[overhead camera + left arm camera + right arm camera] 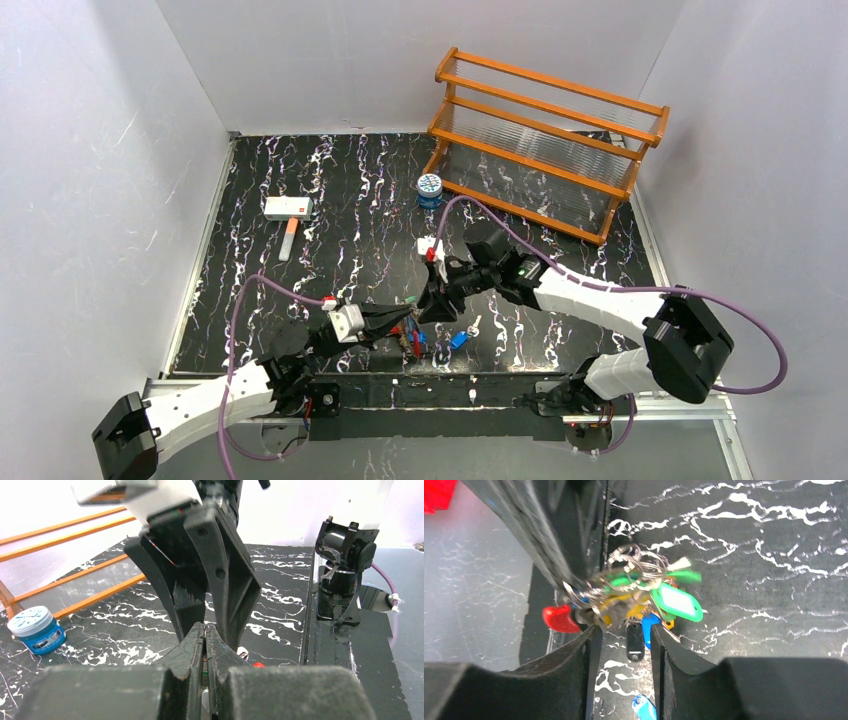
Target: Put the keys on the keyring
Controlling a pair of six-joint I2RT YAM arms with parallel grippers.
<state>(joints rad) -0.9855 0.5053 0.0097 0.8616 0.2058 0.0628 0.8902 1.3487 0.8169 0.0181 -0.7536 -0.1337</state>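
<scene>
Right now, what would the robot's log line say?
left gripper: shut on key bunch | right gripper: open, jaws either side of bunch | blue key: loose on table

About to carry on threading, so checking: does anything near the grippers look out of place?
Yes: a blue key and a pale key beside it lie loose on the table, apart from the key bunch pinched in the shut left gripper. Nothing else stands out.
</scene>
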